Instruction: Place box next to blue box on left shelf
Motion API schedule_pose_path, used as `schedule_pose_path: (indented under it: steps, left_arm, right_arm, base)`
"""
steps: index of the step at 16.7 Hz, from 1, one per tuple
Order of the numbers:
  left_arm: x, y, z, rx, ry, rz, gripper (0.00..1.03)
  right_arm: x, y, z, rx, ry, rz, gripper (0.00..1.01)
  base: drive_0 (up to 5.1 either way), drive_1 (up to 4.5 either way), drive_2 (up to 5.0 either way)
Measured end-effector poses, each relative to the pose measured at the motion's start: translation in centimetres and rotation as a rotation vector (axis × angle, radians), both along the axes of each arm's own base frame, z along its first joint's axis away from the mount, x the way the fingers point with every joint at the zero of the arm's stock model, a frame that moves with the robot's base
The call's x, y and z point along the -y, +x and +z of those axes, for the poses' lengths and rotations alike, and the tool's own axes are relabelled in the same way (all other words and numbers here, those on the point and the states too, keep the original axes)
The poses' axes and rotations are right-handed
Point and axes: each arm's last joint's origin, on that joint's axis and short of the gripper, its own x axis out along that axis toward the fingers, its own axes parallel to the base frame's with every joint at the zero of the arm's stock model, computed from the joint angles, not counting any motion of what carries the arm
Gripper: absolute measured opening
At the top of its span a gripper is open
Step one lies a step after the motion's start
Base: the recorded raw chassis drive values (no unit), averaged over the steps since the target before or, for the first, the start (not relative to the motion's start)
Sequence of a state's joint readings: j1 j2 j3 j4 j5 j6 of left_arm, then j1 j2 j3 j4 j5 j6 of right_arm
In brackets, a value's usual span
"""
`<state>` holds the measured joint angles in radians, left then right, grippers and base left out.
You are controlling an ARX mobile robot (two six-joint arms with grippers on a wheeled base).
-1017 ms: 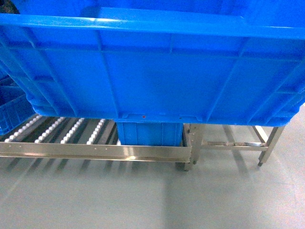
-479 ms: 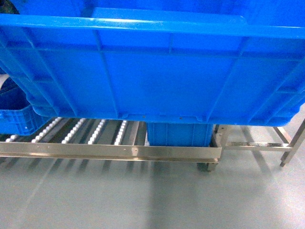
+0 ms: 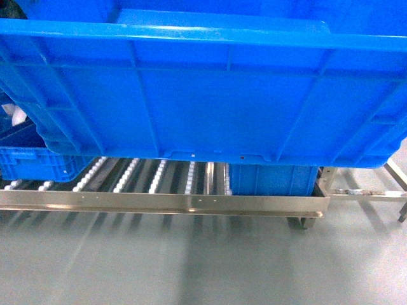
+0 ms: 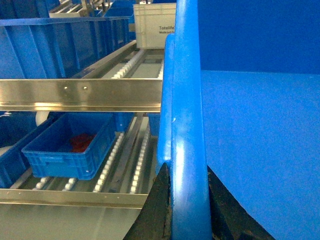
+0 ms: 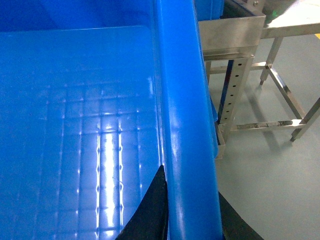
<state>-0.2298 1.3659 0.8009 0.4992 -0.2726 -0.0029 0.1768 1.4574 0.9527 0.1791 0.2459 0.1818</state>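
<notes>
Fingers of the left gripper are dark and show at the 6 o'clock edge of the left wrist view, one on each side of the thick rolled rim of the box; they are clenched on that rim. Fingers of the right gripper show the same way at 6 o'clock in the right wrist view, straddling the opposite rim and grasping it.

The box is a large bright blue crate with ribbed walls. In the head view it fills the upper half of the frame, held up in front of the camera, its stepped base above the front rail of the left shelf. Its smooth floor carries a faint grid pattern in the right wrist view.

The left shelf is a steel rack with rows of white rollers between grey rails. On it, at 9 o'clock in the head view, stands a smaller blue bin; at 4 o'clock, partly hidden behind the held box, stands another blue crate. Bare rollers lie between these two.

The left wrist view shows an upper shelf level with a white tote at 12 o'clock, and something red inside the smaller blue bin at 8 o'clock.

A steel frame stands on the grey floor at 2 o'clock in the right wrist view.
</notes>
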Motion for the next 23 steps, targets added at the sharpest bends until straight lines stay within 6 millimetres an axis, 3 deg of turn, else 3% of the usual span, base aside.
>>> schedule_pose_path:
  steps: [16, 23]
  left_arm:
    - [0.0, 0.0, -0.03, -0.003, 0.001, 0.0, 0.09]
    - [-0.32, -0.01, 0.04, -0.002, 0.003, 0.007, 0.09]
  right_arm:
    - [0.0, -0.01, -0.03, -0.003, 0.0, 0.0, 0.1]
    - [-0.29, -0.01, -0.04, 0.0, 0.0, 0.003, 0.09]
  base:
    - [-5.0, 2.49, 2.5]
    - [-0.2, -0.2, -0.2]
